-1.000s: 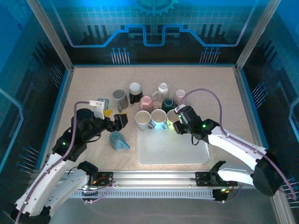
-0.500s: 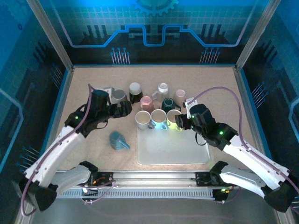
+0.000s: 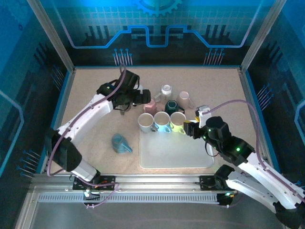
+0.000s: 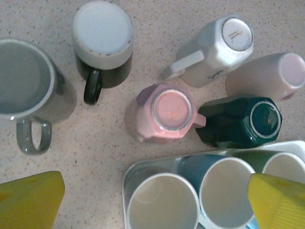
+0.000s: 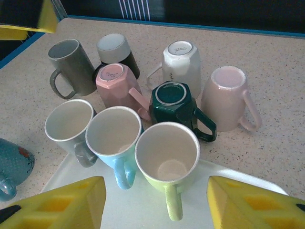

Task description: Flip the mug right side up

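Roughly: mugs bunched mid-counter (image 3: 214, 81), with bare counter wide at left, right and far edges. Tray (image 3: 157, 157) near half bare; three upright mugs line its far rim. Pink mug (image 4: 167, 112) upside down on counter, just beyond tray rim. Green mug (image 4: 240, 121) tight beside its handle; black-and-white mug (image 4: 102, 45) and grey mug (image 4: 28, 86) near on other side. Left pincer (image 4: 155, 201) spread wide above cluster, pink mug just ahead of finger line, no contact. Right pincer (image 5: 155, 205) part open over tray, holding nothing, yellow-green mug (image 5: 167, 155) just ahead.
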